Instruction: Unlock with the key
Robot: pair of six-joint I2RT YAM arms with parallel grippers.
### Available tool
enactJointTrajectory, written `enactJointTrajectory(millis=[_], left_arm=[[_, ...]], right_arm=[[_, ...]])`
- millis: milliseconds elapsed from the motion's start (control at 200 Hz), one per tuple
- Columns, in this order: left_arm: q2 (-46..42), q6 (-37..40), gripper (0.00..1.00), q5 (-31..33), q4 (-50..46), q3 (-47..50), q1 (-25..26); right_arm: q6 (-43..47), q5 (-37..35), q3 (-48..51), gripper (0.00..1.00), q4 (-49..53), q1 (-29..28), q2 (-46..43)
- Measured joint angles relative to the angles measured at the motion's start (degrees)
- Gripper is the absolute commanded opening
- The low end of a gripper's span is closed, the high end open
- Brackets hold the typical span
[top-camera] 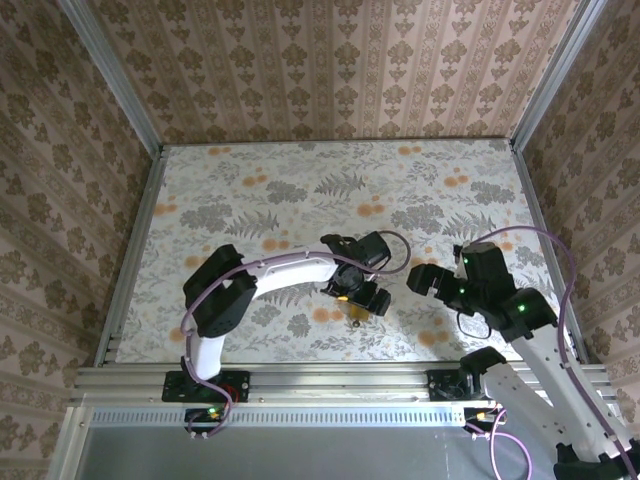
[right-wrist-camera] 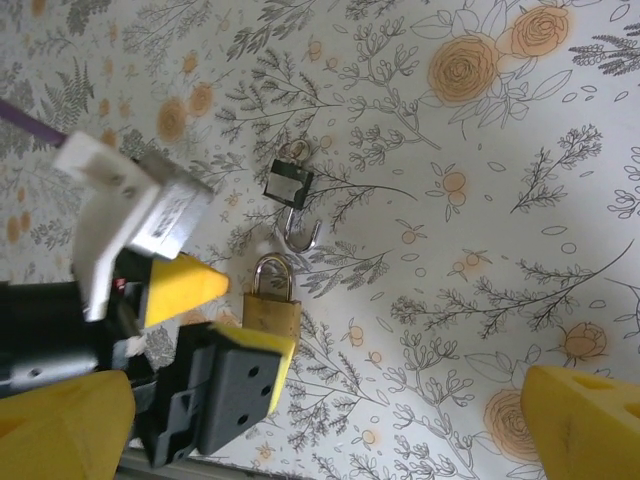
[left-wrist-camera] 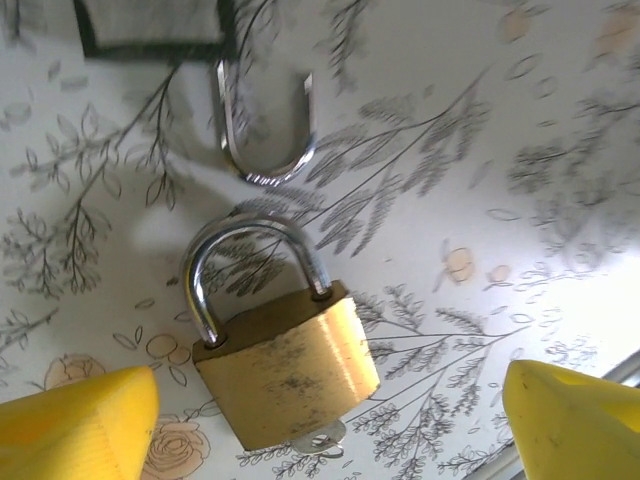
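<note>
- Yellow fingers (left-wrist-camera: 90, 425) of the left gripper (left-wrist-camera: 330, 400): set far apart in the lower left and lower right corners of the left wrist view, holding nothing.
- Between them, touching neither: the brass padlock (left-wrist-camera: 285, 370), lying flat on the floral table (left-wrist-camera: 520, 150), with its silver shackle (left-wrist-camera: 245, 270) toward the top of the frame and both legs meeting the body.
- At the padlock's lower edge, bottom centre of that frame: the key (left-wrist-camera: 320, 438), a small silver piece poking out of the body; cannot tell how deep it sits.
- Just above the padlock and apart from it: a U-shaped silver hoop (left-wrist-camera: 265, 130), open ends pointing up toward a dark-edged block (left-wrist-camera: 150, 25) cut off by the top edge.
- Yellow fingers (right-wrist-camera: 585, 420) of the right gripper (right-wrist-camera: 320, 420): in the bottom corners of the right wrist view, spread fully, grasping nothing, with patterned tabletop between them.
- Left of centre in that view: the same padlock beside the left gripper's tips, the hoop and dark block just above it.
- In the top view: left gripper at frame centre, right gripper to its right at about the same height, the two close together.
</note>
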State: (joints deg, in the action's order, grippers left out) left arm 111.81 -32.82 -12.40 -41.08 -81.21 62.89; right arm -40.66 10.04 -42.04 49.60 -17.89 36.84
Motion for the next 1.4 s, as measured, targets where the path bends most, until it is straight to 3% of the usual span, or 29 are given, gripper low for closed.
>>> enactJointTrajectory(millis=[370, 730, 955, 1200, 1300, 1400], left_arm=[[4.52, -6.34, 0.78, 1.73, -4.04, -1.68, 0.04], [9.35, -6.88, 0.71, 3.06, -11.47, -8.72, 0.37], [11.47, -6.88, 0.53, 5.97, -15.06, -11.13, 1.11], [10.88, -7.58, 0.19, 5.75, -14.99, -11.34, 1.20], [6.29, -8.24, 0.10, 4.63, -10.78, -7.21, 0.70], [-2.27, -10.21, 0.08, 2.69, -2.91, 1.44, -1.55]], right_arm=[[-0.35, 4.85, 5.09, 1.00, -1.77, 0.00, -4.46], [-1.14, 8.46, 7.08, 1.00, -4.94, 0.00, -4.66], [-1.31, 9.53, 7.78, 1.00, -7.21, 0.00, -5.35], [-1.31, 11.21, 7.98, 0.99, -9.86, 0.00, -5.33], [-1.27, 12.81, 8.17, 0.97, -10.99, -0.07, -5.35], [-0.96, 14.10, 9.29, 0.96, -13.20, -1.46, -6.93]])
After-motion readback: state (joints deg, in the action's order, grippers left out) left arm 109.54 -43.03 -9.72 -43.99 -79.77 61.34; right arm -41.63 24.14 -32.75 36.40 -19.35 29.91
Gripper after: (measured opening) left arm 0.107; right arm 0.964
